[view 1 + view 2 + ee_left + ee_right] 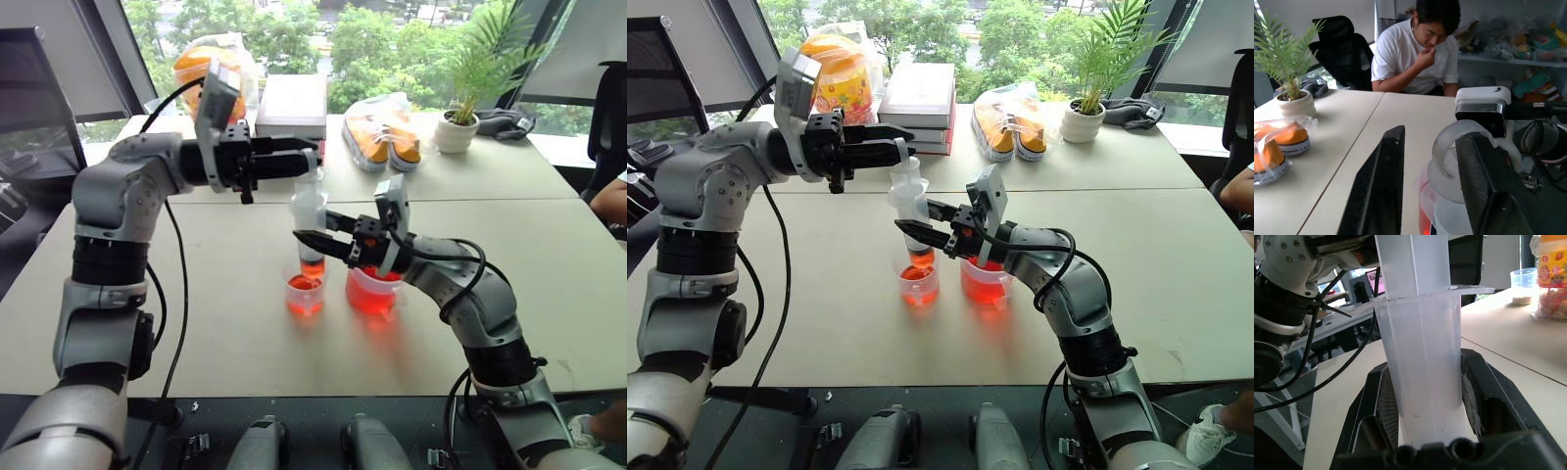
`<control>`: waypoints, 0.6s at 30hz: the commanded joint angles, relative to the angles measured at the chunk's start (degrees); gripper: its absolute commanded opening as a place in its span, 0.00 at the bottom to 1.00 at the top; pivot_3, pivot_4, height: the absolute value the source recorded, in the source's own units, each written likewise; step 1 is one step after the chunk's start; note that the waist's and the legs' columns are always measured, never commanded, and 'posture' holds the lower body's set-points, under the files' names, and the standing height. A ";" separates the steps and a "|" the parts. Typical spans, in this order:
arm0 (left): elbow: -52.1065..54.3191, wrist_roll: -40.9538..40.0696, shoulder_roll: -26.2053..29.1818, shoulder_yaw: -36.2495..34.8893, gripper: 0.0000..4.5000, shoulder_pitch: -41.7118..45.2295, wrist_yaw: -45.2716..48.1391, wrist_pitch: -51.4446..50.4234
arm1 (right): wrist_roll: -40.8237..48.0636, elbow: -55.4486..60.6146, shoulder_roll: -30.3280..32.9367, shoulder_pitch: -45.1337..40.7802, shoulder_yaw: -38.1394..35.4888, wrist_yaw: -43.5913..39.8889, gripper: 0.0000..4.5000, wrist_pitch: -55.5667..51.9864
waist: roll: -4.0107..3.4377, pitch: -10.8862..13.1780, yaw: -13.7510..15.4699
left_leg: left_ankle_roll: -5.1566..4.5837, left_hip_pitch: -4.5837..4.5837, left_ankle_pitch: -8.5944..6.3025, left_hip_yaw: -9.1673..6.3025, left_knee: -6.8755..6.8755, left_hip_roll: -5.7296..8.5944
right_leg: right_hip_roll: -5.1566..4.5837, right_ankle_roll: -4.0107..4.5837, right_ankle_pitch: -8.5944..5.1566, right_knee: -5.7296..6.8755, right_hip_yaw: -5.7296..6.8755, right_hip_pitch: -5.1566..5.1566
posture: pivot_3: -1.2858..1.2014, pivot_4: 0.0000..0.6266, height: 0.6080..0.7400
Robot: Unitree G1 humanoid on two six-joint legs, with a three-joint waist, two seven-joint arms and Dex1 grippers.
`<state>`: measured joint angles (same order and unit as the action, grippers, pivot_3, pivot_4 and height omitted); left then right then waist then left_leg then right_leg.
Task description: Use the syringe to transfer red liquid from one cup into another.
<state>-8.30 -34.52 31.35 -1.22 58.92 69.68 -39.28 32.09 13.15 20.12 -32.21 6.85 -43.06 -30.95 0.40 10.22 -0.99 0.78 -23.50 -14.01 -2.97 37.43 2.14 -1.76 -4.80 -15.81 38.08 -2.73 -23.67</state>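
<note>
Right gripper (312, 238) has its black jaws clamped on the syringe (308, 217), pads pressed flat against the clear, ribbed barrel. Syringe stands upright, its reddish tip dipping into the small narrow cup (305, 292), which holds orange-red liquid (305, 284) low down. Just beside that small cup, on the side of the robot's right arm, sits the wide measuring cup (373, 291), see-through plastic, well filled with the same red. Up above, the left gripper (312, 157) reaches in level and its fingers (1476, 181) close on the white ring of the plunger. Beige matte table (225, 323) under it all. Beyond the small cup: stacked books (292, 105), orange items in clear wrap (380, 132), a potted palm (470, 83) in a white pot. No readable writing. Beyond the table sits a person in a white T-shirt (1415, 49); big windows, green trees outside.
</note>
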 commanded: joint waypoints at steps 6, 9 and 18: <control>3.39 -1.97 0.74 0.79 0.01 0.19 2.81 -1.83 | 1.56 4.02 -1.99 -2.68 -0.53 -0.03 0.32 0.23 | 0.00 0.00 -0.09 | 0.00 0.00 0.00 0.00 -0.03 0.00 | 0.01 0.00 0.00 0.00 -0.01 -0.02 | 0.52 0.24 1.00; 4.19 -1.29 1.70 1.83 0.01 -0.80 4.20 -1.41 | 1.98 4.54 -2.59 -3.83 -1.37 0.80 0.32 -0.35 | 0.00 0.00 -0.09 | 0.00 0.00 0.00 0.00 -0.04 0.00 | 0.01 0.00 0.00 0.00 -0.01 -0.02 | 0.52 0.24 1.00; 6.29 -0.17 1.77 4.12 0.01 -4.44 4.56 -0.03 | 2.89 5.12 -2.27 -7.38 -5.13 2.46 0.32 -2.15 | 0.00 0.00 0.03 | 0.00 0.00 0.00 0.00 -0.03 0.00 | -0.01 0.00 0.00 -0.02 0.00 -0.01 | 0.52 0.24 1.00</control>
<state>-4.56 -34.68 33.73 -1.23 56.29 72.22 -38.38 32.75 14.04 18.64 -34.94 6.96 -42.95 -35.40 0.40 10.22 -0.96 0.79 -23.50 -14.01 -2.97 37.39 2.14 -1.77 -4.80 -15.81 38.05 -2.73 -23.67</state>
